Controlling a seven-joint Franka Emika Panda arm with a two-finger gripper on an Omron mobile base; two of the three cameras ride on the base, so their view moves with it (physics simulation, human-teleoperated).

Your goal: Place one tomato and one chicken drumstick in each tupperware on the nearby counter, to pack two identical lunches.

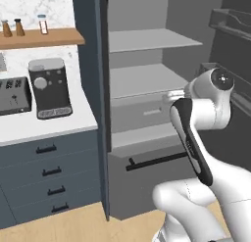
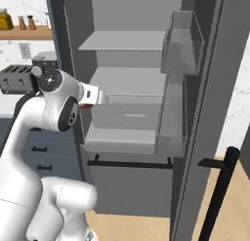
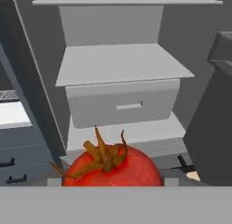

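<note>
A red tomato with a brown-green stalk sits right in front of the hand camera, low in the hand view. My gripper is shut on the tomato, and the fruit hides the fingertips. A sliver of the red tomato shows under the hand in the right base view. The hand hovers in front of the open fridge, at the height of its drawer. The white counter over slate-blue drawers lies to the left. Both tupperware containers and the chicken drumsticks are out of view.
The fridge shelves are bare, with a grey drawer below them. Its open door with clear bins stands at the right. A toaster and a coffee machine stand on the counter under a wooden shelf.
</note>
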